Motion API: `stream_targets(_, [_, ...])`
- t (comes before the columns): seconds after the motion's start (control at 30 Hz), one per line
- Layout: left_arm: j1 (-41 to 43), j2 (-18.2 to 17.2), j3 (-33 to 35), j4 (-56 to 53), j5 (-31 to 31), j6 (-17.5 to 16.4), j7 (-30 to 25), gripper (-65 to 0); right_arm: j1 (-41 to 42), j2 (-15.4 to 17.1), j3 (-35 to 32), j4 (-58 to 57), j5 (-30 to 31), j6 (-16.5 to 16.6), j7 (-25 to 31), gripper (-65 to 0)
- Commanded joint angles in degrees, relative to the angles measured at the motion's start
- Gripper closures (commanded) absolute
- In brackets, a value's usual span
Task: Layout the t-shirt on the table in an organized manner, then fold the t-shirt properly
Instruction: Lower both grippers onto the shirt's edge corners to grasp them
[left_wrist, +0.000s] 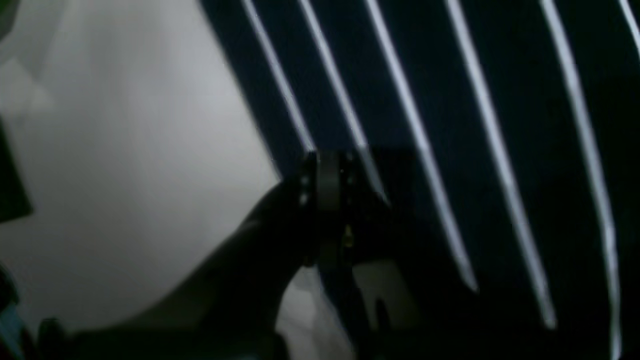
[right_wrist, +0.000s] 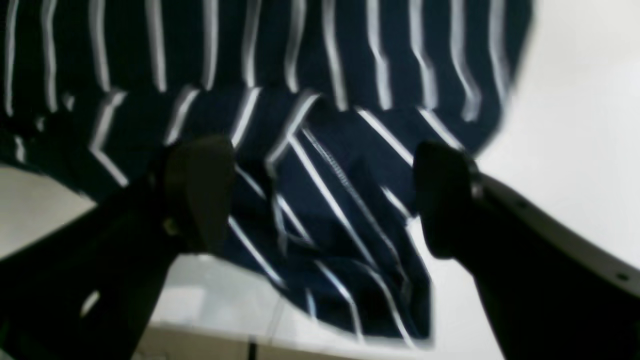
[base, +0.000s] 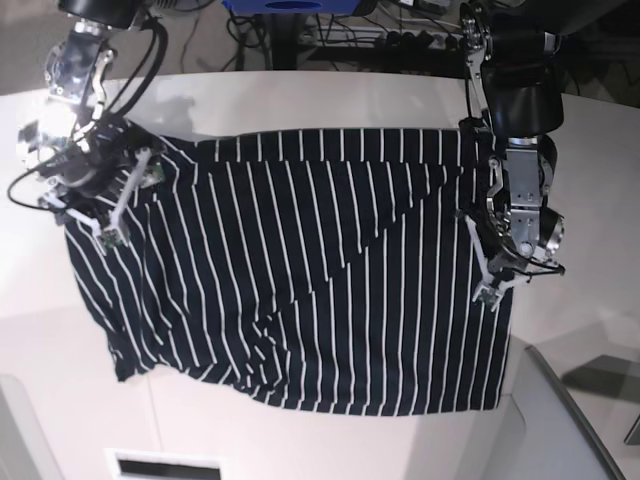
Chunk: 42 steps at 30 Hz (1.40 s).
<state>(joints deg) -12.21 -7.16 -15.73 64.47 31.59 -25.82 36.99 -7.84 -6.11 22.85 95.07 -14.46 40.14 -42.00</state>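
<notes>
Lying spread on the table (base: 330, 90), the t-shirt (base: 300, 270) is pinched at its edge by the closed left gripper (base: 488, 292). The right gripper (right_wrist: 320, 195) hovers over cloth with jaws wide apart, empty.

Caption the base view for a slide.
Striped t-shirt spread on the white table; left gripper shut on its edge, right gripper open.

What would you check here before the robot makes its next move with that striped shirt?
1. Left claw shut at the t-shirt edge: ok.
2. Cloth really pinched in it: cannot tell, the wrist view is too dark.
3. Right claw open above a crumpled part: ok.
4. Shirt lying flat: not ok, a diagonal fold and wrinkles show.
5. Whole shirt on the table: ok.
</notes>
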Motion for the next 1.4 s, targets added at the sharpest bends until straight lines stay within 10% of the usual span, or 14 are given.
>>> stream_targets(0.0, [-1.3,-0.4,-0.1,-0.1,0.1,0.5,-2.0,0.0,0.9,0.2,0.0,-0.1,0.3,-0.1,0.5,-51.5])
stream_targets(0.27, [-1.8,-1.6,-0.2,-6.6,-0.4,1.7,-4.2,0.0,3.7,0.1,0.0,-7.3,0.3,-0.1,0.4,-48.0])
stream_targets(0.5, [-1.9,-1.6,0.1,-6.5,-0.4,1.7,-4.3,0.0,3.9,0.0,0.1,-9.9,0.3,-0.1,-1.1,-2.4])
stream_targets(0.9, [-1.9,-1.6,0.0,-6.3,0.0,1.7,-4.3,0.0,-1.4,0.5,0.0,1.2,8.0,-0.1,-11.7,-0.9])
stream_targets(1.37, [-1.9,-1.6,-0.1,-6.3,0.1,1.7,-4.3,0.0,13.7,5.4,0.0,-20.8,8.0,-0.1,-1.6,-0.8])
